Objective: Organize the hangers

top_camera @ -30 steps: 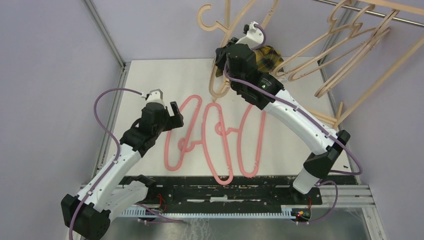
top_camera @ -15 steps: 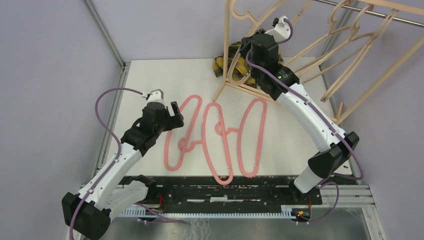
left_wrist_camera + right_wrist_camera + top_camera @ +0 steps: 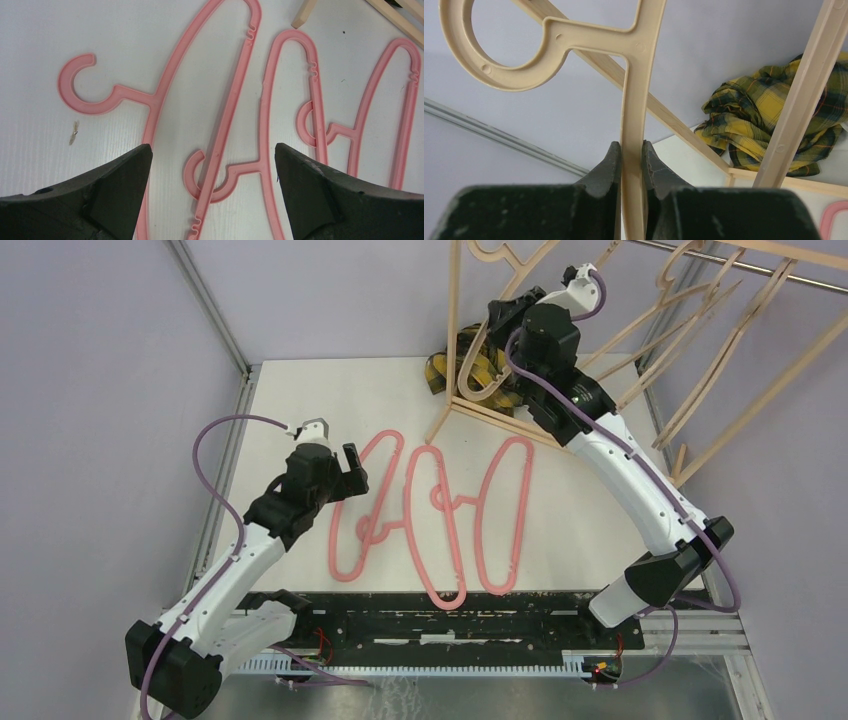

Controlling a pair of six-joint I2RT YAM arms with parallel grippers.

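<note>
Since a second ago my right arm has swung up and to the right, taking its tan hanger (image 3: 634,75) with it; my left arm hasn't moved.

Nearest me, the left gripper (image 3: 212,155) hangs low over the table (image 3: 320,400), jaws spread wide, holding nothing. Three pink hangers lie flat under and past it: left one (image 3: 165,85) hook pointing left, middle one (image 3: 267,100) partly overlapping it, right one (image 3: 382,85) hooked around the middle one's side bar.

Further back, the right gripper (image 3: 630,150) is raised off the table, fingers pinched on the tan hanger's long side bar just past the neck. That hanger stands roughly upright, in the air beside the rack post (image 3: 455,330).

Plaid cloth (image 3: 769,115) is bunched at the post's foot, on the far table edge.

Farthest, more tan hangers (image 3: 720,310) hang on the rail (image 3: 800,278), top right.
</note>
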